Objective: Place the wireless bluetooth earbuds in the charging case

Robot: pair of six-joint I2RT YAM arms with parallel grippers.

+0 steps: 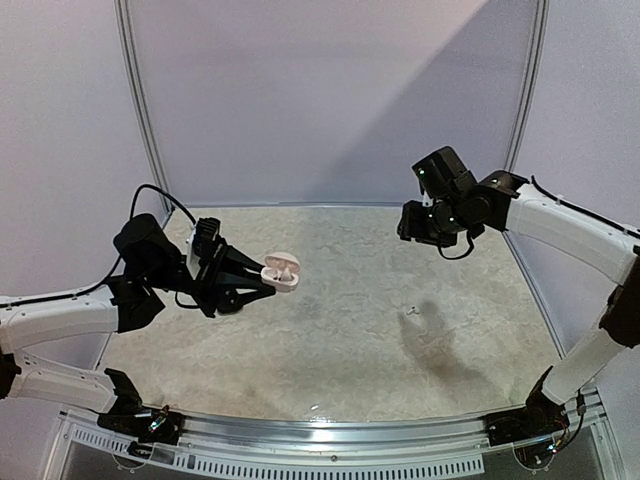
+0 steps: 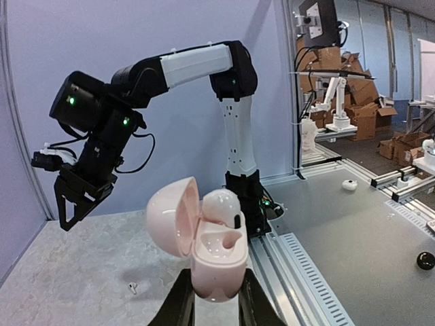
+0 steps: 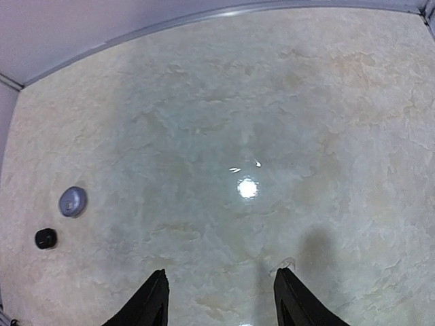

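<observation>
Pink charging case is clamped in my left gripper, lid open, 1 earbud seated. My right gripper hangs apart, empty, above the loose earbud on the table. It is tiny, so I think an off-centre pinch could flick it away.

table marbled | white earbud | grey disc, kind unclear

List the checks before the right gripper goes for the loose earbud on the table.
1. Is the charging case clamped in the left gripper: ok.
2. Is the lid open: ok.
3. Is one slot empty, with a seated earbud beside it: ok.
4. Is the right gripper open and empty: ok.
5. Does the loose earbud lie free on the table: ok.
6. Is the right gripper down at it: not ok, it hangs high.
</observation>
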